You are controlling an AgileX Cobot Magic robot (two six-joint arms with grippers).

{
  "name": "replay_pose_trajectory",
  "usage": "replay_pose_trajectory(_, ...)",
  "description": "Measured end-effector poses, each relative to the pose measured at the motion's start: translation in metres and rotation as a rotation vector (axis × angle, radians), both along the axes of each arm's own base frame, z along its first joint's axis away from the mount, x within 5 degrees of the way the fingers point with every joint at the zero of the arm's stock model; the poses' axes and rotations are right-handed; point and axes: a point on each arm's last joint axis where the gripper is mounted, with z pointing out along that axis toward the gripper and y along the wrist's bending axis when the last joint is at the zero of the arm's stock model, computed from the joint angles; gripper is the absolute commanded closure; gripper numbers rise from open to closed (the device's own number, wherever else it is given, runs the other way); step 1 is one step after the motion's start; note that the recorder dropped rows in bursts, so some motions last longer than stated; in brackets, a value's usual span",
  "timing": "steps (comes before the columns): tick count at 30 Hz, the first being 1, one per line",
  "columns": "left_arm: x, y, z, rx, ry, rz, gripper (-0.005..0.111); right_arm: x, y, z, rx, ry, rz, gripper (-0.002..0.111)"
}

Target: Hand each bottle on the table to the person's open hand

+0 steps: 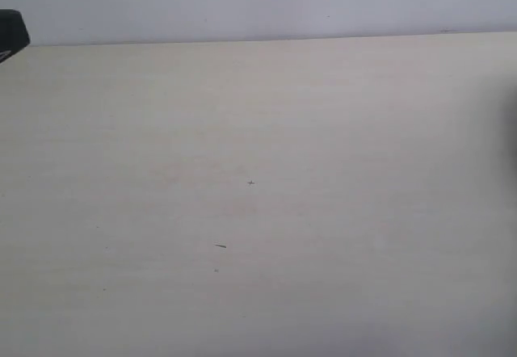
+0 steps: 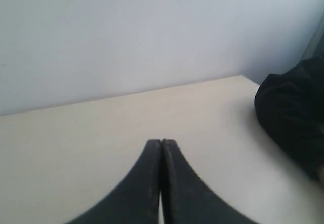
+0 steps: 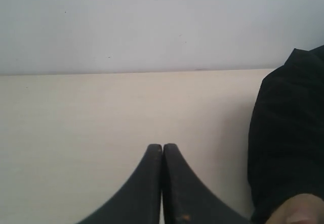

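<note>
The table (image 1: 339, 147) fills nearly the whole exterior view, a pale wood-grain top running back to a plain light wall (image 1: 242, 2). No bottles show on it in any of the three views, so there is nothing here to pick up. Judged from that alone, the handing-over is either finished or has no bottle set out for it; the pictures do not say which.

A dark sleeve (image 3: 288, 133) comes in at the table's edge in both wrist views (image 2: 293, 117). At its end in the right wrist view shows a small patch of skin (image 3: 299, 212), probably part of the person's hand, too cropped to tell whether it lies open. The person seems to sit there so as to receive things close to the arms.

A dark shape (image 1: 11, 32) sits at the far left edge of the exterior view, likely part of the left arm, pulled well to the side off the working area.

The left pincer (image 2: 161, 143) is closed with its jaws pressed together and nothing between them, hanging over bare table. The right pincer (image 3: 162, 146) is likewise closed and empty. With no bottle to carry, closed jaws look like a resting pose.

A few tiny dark specks (image 1: 220, 246) mark the middle of the table.
</note>
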Motion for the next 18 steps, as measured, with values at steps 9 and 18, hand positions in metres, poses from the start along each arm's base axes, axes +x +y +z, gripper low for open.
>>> replay_pose_trajectory(9, -0.013, 0.015, -0.005, 0.095, 0.016, 0.031, 0.107, 0.000, 0.000, 0.000, 0.000, 0.000, 0.000, 0.108)
replay_pose_trajectory(18, -0.013, 0.019, -0.013, 0.158, 0.087, 0.056, 0.107, 0.000, 0.000, 0.000, 0.000, 0.000, 0.000, 0.108)
